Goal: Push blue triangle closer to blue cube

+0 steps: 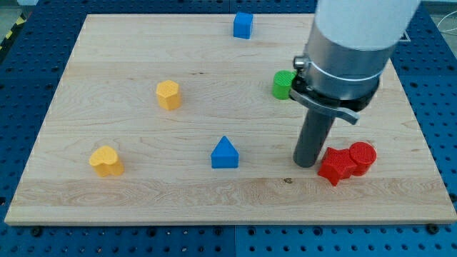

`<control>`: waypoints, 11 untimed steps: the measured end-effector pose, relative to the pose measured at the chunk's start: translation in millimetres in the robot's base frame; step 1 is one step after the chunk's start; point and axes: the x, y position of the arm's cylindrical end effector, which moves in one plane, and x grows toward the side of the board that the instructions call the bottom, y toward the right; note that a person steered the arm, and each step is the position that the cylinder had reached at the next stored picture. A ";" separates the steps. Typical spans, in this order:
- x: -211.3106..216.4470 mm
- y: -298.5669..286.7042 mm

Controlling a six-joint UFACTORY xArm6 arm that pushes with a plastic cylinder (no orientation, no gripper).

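— Blue triangle (224, 153) is seen low on the wooden bench (107, 53), well apart from the blue cube (243, 25) at the view's top. What could go wrong?

— My tip (306, 163) is set to the triangle's right, just beside the red star-like block (333, 165) and red cylinder (362, 158). No jaws are carried by the tool; nothing is held. If a push is made from that side, the triangle could be sent leftward, not upward.

— What is hidden?

— The green block (283, 84) is partly covered by the arm; its shape cannot be told.
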 end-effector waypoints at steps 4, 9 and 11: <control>40.7 -102.4; 32.8 -87.5; 26.6 -113.0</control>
